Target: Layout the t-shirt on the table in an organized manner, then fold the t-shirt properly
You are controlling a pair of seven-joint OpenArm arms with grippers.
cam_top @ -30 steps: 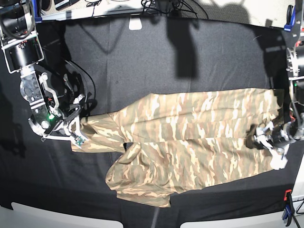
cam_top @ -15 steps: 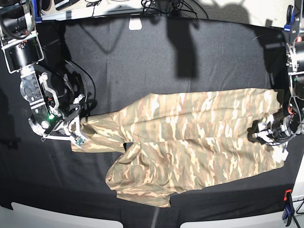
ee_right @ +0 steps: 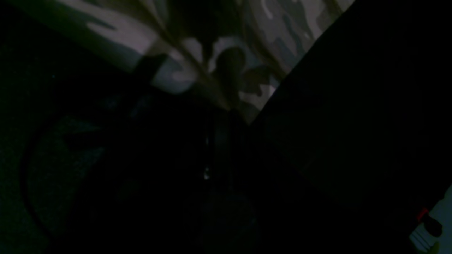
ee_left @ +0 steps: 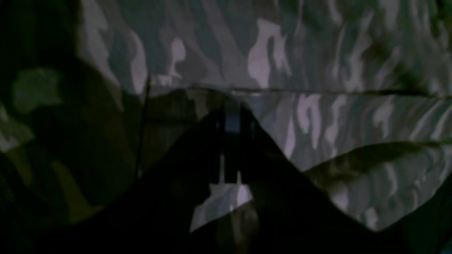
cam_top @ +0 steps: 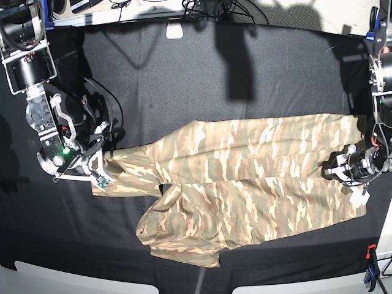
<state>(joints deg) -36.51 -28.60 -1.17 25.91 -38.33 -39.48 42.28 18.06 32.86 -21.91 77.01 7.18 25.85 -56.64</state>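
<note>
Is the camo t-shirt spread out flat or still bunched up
Partly spread, not flat. The t-shirt stretches lengthwise across the table, but a fold line runs along its middle and its lower-left part is bunched.

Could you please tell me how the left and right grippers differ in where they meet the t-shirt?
The left gripper sits at the t-shirt's end on the base view's right side; the right gripper sits at the opposite end.
The cloth by the left gripper lies broad and fairly flat; the cloth by the right gripper is a narrower, bunched tongue.
Both are shut on the t-shirt, the left low over the table, the right higher up.
</note>
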